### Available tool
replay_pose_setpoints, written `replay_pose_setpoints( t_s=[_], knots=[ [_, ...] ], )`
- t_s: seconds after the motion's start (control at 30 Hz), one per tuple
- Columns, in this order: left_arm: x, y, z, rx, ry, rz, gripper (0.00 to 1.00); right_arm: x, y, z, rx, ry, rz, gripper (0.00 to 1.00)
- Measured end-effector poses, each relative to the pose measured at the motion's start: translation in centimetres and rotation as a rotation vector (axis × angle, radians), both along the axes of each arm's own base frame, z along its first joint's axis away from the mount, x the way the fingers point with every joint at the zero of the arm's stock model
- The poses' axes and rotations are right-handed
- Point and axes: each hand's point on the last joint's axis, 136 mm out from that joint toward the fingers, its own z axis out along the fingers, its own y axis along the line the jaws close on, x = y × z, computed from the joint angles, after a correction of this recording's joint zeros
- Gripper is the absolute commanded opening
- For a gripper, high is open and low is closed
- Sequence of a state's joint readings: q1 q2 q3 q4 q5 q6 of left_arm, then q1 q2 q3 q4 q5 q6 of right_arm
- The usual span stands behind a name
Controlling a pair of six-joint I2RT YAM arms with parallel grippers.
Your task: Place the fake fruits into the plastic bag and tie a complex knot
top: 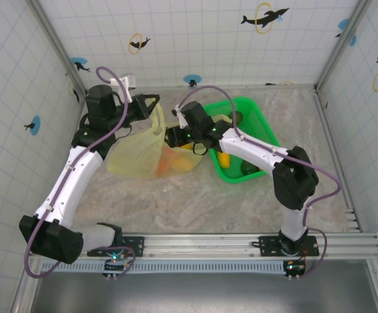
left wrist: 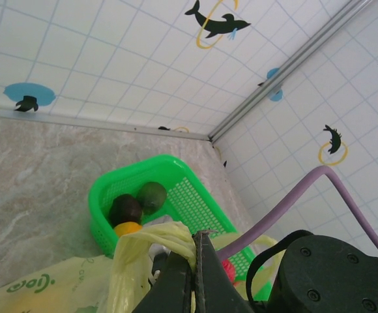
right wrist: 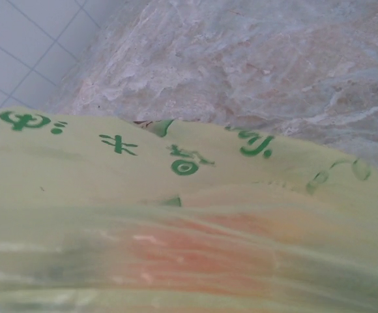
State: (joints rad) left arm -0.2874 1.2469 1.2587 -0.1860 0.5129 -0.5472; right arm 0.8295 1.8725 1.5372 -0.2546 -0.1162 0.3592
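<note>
The left hand (left wrist: pixel 194 242) is pinched together on a handle strip (left wrist: pixel 155 238) of the plastic bag (top: pixel 135 155), holding it up. The right hand (top: pixel 175 135) sits at the bag's mouth, on its right side. It is apart. Orange fake fruits (top: pixel 171 163) lie inside the bag. More sit in the green basket (top: pixel 262 117) farther right on the counter (top: pixel 195 208), nearer the right arm.

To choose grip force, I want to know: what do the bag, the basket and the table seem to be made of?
Bag: thin plastic film, translucent, slightly glossy; colours inside show through and it creases.
Basket: rigid moulded plastic, glossy; fine mesh walls.
Table: marble look, perhaps a printed laminate; veined, matt.
</note>
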Motion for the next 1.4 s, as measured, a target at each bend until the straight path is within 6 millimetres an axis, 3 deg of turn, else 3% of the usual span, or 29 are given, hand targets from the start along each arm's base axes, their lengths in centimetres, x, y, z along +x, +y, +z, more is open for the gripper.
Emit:
replay_pose_setpoints(
  t_s=[0.13, 0.33, 0.57, 0.97, 1.23, 1.4],
  knots=[
    [0.0, 0.0, 0.0, 0.0, 0.0, 0.001, 0.0, 0.0, 0.1, 0.1, 0.011, 0.006, 0.005, 0.76],
    [0.0, 0.0, 0.0, 0.0, 0.0, 0.002, 0.0, -0.5, -1.4, 0.6, 0.023, 0.008, -0.009, 0.53],
    [0.0, 0.0, 0.0, 0.001, 0.0, 0.002, 0.0, -1.4, -4.1, 4.4, 0.097, -0.052, -0.029, 0.36],
    [0.1, 0.1, 0.0, 0.002, 0.0, 0.006, 0.0, -2.6, -7.2, 11.5, 0.256, -0.177, -0.022, 0.36],
    [0.1, 0.1, 0.0, 0.002, 0.0, 0.006, 0.0, -2.2, -13.3, 16.8, 0.397, -0.278, -0.109, 0.37],
    [0.1, 0.1, 0.0, 0.002, 0.0, 0.007, 0.0, -1.8, -17.7, 18.7, 0.484, -0.328, -0.187, 0.37]
  ],
)
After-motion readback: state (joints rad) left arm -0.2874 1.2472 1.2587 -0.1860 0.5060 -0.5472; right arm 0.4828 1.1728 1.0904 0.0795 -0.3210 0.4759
